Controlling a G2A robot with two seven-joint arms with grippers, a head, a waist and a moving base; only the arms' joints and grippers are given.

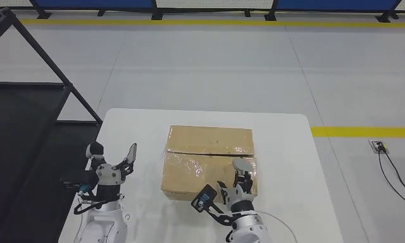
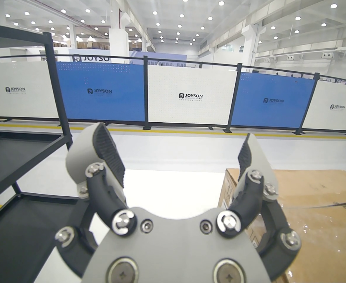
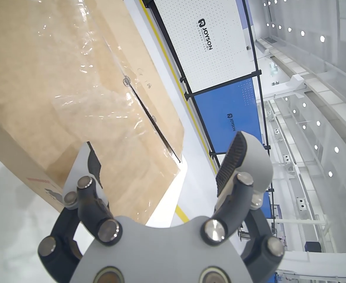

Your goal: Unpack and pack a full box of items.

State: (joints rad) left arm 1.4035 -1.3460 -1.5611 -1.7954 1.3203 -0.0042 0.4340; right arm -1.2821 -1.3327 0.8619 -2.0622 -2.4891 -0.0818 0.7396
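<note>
At the centre of the white table [image 1: 285, 180]: the cardboard box [image 1: 209, 161], flat on its base, top flaps down and meeting along a dark seam [image 3: 149, 113]. Clear film [image 3: 72, 30] stretched over the top, wrinkled and shiny, bridging that seam. No item out on the table, nothing of the contents showing. So, by the look of it, right at the start: sealed, not opened, nothing unpacked, and all of the repacking to come after that. Now outward to the arms. Right gripper [image 3: 165, 148] up at the near right corner of the box, claw spread wide and holding nothing, one finger over the cardboard top, the other raised higher above it; touching or just above, hard to call. Left gripper [image 2: 175, 145] over bare table near the box's left side, apart from it, claw likewise wide apart and empty, pointing off toward the far end of the room. Likely first job, judging from here: getting through the film and lifting those flaps. Further out, a black shelf rack [image 2: 22, 154] off the table's left side, a yellow line [image 1: 354, 131] on the grey floor, and a fence of blue and white panels [image 2: 187, 95] across the back.
</note>
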